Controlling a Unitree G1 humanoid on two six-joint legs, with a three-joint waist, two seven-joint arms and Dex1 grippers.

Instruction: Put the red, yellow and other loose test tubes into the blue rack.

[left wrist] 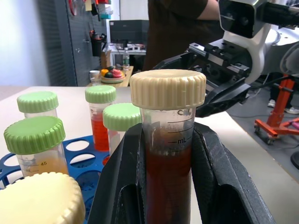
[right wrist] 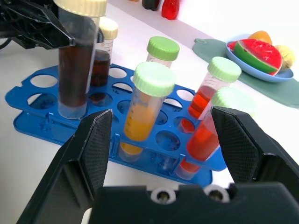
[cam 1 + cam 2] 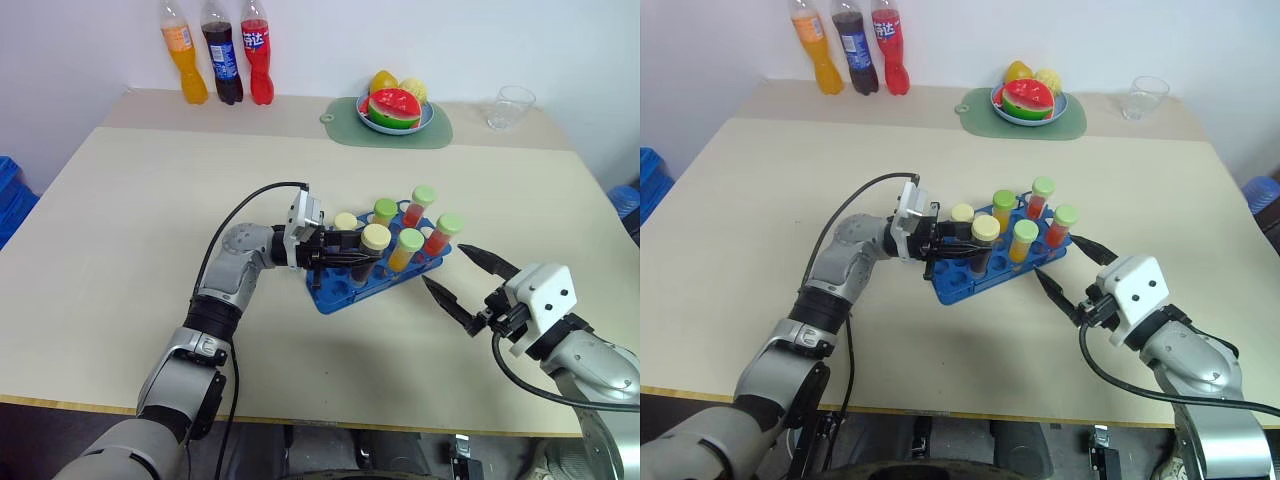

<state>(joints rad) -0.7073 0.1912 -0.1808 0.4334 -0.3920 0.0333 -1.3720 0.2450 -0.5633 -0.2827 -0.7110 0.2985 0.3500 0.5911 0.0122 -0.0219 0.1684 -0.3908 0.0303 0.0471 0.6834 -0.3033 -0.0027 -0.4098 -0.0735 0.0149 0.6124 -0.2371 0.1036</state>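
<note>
Your L gripper (image 3: 352,261) is clenched on the cream-capped brown tube (image 1: 168,154), bottom just above a hole of the blue rack (image 2: 42,123). Keep it vertical, seat fully, then release. R gripper (image 3: 470,282) spread, empty, near rack's end; keep clear.

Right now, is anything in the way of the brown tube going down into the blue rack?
Nothing visible. The left end effector holds the brown tube upright, its bottom just above a hole of the blue rack.
</note>
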